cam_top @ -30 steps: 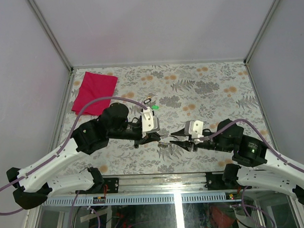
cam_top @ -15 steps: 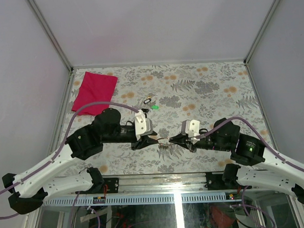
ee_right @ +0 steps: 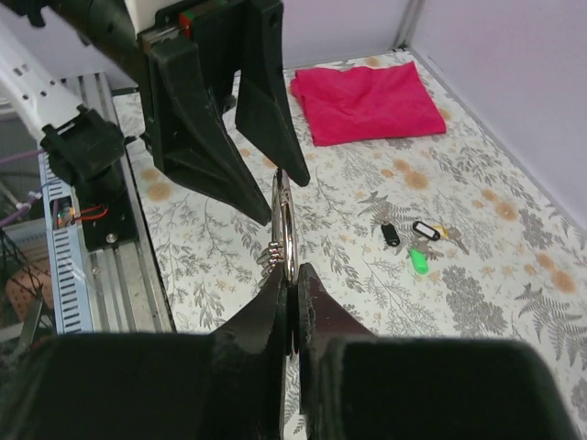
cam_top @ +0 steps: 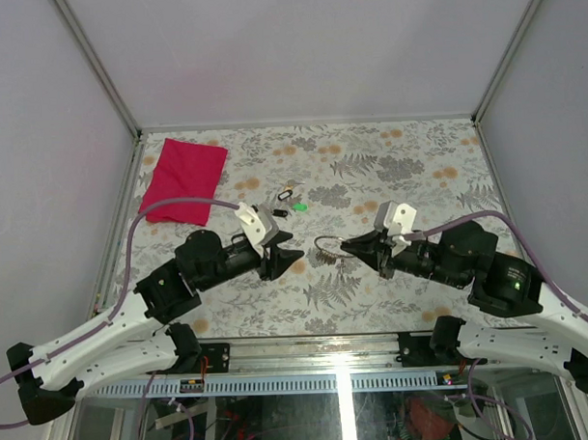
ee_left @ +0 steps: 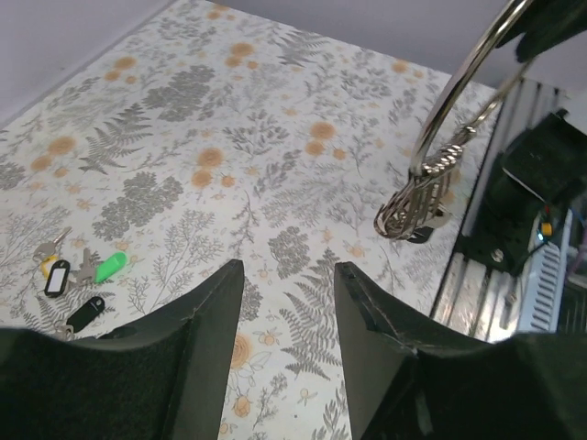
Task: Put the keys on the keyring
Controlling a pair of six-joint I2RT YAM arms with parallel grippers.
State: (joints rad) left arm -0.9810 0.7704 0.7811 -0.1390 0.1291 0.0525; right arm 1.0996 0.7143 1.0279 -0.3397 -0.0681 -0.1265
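Observation:
The keyring [ee_right: 285,216], a thin silver ring with smaller silvery loops [ee_left: 412,205] hanging from it, is pinched edge-on in my shut right gripper [ee_right: 293,273] and held above the floral table. My left gripper [ee_left: 289,286] stands open and empty just left of the ring [cam_top: 322,244], and its black fingers [ee_right: 264,103] face the ring's left side. The keys [cam_top: 286,193] lie on the table behind the grippers. They have black loop heads [ee_right: 392,235], and a bright green piece [ee_right: 419,261] lies beside them. In the left wrist view the keys [ee_left: 58,277] show at far left.
A red cloth [cam_top: 183,178] lies at the back left corner. The floral table [cam_top: 408,168] is walled by grey panels on three sides. A metal rail [cam_top: 337,349] runs along its near edge beside the arm bases.
My left gripper let go of the keyring, opened and pulled back to the left. My right gripper shut on the ring and carried it up and slightly right.

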